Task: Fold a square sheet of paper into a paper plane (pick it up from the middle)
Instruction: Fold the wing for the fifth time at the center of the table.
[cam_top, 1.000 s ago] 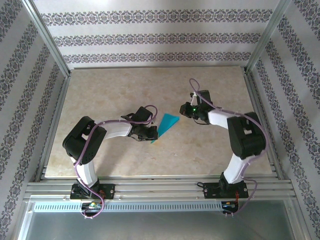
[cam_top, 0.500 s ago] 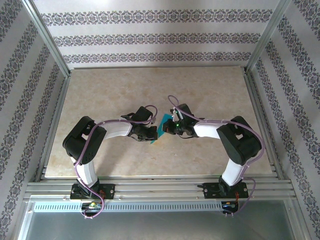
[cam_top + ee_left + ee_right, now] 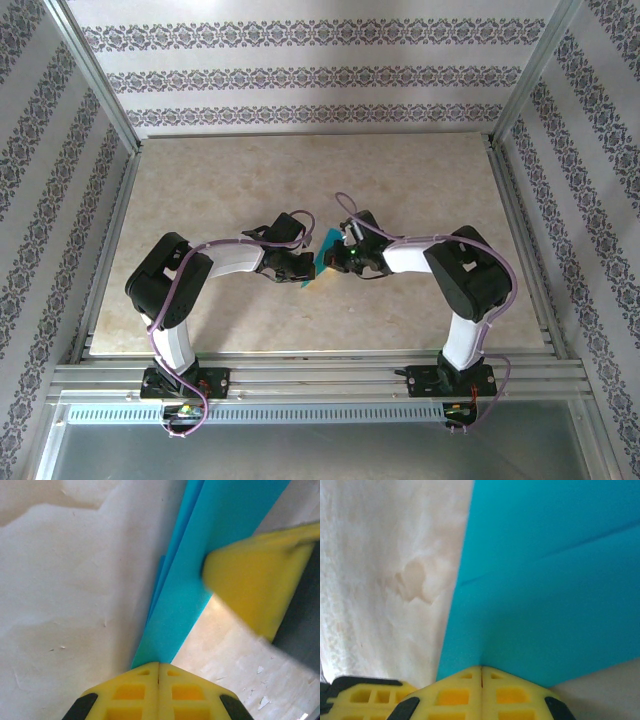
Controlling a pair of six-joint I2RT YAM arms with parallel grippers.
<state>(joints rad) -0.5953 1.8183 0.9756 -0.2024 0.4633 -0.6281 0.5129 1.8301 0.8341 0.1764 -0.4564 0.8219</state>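
The teal-blue sheet of paper [image 3: 325,259] lies folded into a narrow pointed shape with a lengthwise crease, mid-table, mostly covered by the two grippers. In the left wrist view the paper [image 3: 200,555] runs up and to the right from my left gripper [image 3: 159,665], whose jaws are shut with their tip on the paper's pointed end. A yellow finger of the right gripper [image 3: 255,580] presses on the paper farther along. My right gripper [image 3: 481,669] is shut too, its tip resting on the flat teal face [image 3: 555,580]. From above, the left gripper [image 3: 303,270] and right gripper [image 3: 336,262] meet over the paper.
The beige marbled table [image 3: 250,180] is boxed in by patterned walls and metal posts. An aluminium rail [image 3: 320,375] carrying both arm bases runs along the near edge. The left gripper's fingers [image 3: 365,696] sit close beside my right jaws.
The right arm swung left from beside the paper's wide end and set its shut gripper down on the paper. The left arm and paper stayed put.
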